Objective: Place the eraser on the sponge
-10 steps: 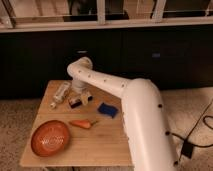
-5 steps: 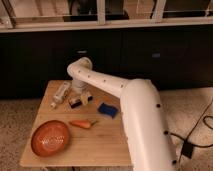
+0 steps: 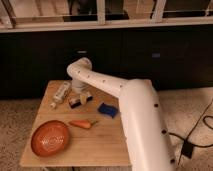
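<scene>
The gripper point(image 3: 84, 95) is hanging low over the back part of the wooden table point(image 3: 102, 146), a little left of the middle of the frame, under the round white joint of the arm. Whether it is spread or pressed together, I cannot tell, because it is blending with the small dark and pale shapes directly below it. At the lower left of the frame an orange bowl point(image 3: 50, 138) is sitting near the front corner of the table. Above it, toward the upper left of the tabletop, a white bottle point(image 3: 61, 93) is lying on its side, pointing diagonally. Just to the right of the bottle the eraser point(image 3: 75, 102) is lying flat on the wood, its black base and pale top showing, and it is sitting right beside the gripper; I cannot tell if the two are touching. Below the eraser, near the middle of the table, an orange carrot point(image 3: 81, 123) is lying almost horizontally. Further right the dark blue sponge point(image 3: 107, 109) is resting flat on the table, apart from the eraser and with nothing lying on top of it. The thick white arm point(image 3: 137, 120) is rising from the lower right of the frame and is bending over the right side of the table. At the far right a dark cable point(image 3: 198, 129) is running down across the speckled floor.
</scene>
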Available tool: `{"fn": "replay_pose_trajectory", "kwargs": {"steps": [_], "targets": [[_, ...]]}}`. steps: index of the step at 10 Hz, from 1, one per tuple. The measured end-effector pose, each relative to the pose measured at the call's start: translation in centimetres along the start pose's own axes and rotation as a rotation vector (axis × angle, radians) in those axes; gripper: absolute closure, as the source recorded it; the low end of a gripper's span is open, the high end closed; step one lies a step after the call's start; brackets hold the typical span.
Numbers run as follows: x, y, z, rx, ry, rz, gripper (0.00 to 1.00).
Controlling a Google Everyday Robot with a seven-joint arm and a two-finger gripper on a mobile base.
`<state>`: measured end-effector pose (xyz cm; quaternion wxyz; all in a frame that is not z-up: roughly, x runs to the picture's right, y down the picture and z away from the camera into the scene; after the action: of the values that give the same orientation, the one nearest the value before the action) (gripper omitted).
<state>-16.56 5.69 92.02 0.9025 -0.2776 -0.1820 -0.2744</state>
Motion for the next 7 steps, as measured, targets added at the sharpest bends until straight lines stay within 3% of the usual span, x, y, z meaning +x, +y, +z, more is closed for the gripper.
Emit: {"fn": "replay_pose_trajectory", "kwargs": {"steps": [3,7], "targets": [[0.12,-0.15,0.15,0.0,0.003,0.001,0.34],[0.85,-0.02,-0.42,0.0,0.009,0.004,0.73]]}}
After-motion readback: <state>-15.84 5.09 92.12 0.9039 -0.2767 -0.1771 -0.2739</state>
